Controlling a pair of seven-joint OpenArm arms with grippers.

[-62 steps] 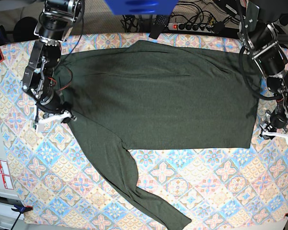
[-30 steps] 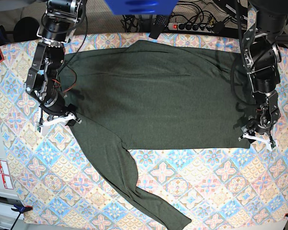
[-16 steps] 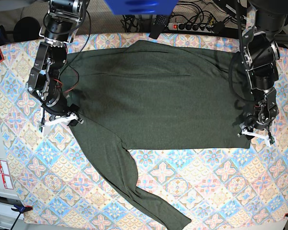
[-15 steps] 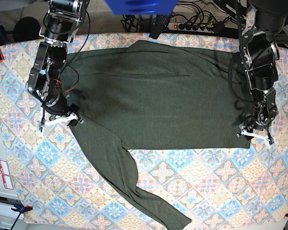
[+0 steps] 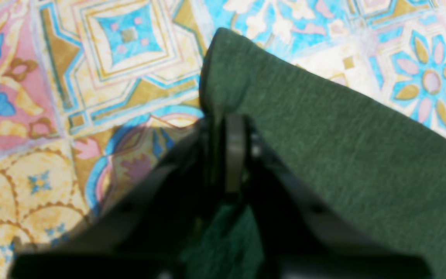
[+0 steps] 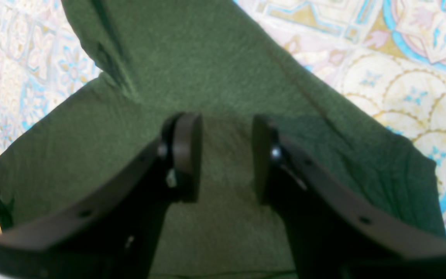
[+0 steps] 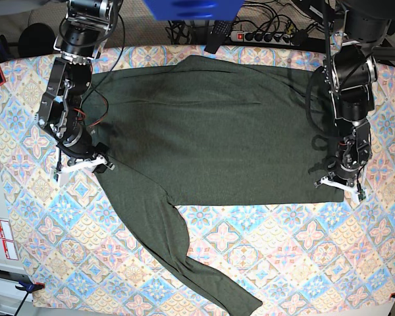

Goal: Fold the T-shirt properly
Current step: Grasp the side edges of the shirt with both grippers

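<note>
- Tiled-pattern counter (image 7: 263,250); T-shirt (image 7: 217,138) spread flat across it, one sleeve trailing toward the near edge.
- Left gripper (image 5: 229,120) pinched tight on the hem corner.
- Right gripper (image 6: 225,155) part-open over the fabric at the sleeve's root, gripping nothing.
- Lift the corner low and level so it doesn't slip.

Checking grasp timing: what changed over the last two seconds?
The left gripper moved inward from off the shirt's edge onto the bottom corner of the T-shirt and shut, pinching the hem between its fingers. The right gripper edged slightly closer to the sleeve seam and remains open over the fabric. The shirt lies as it did, one sleeve trailing down.
</note>
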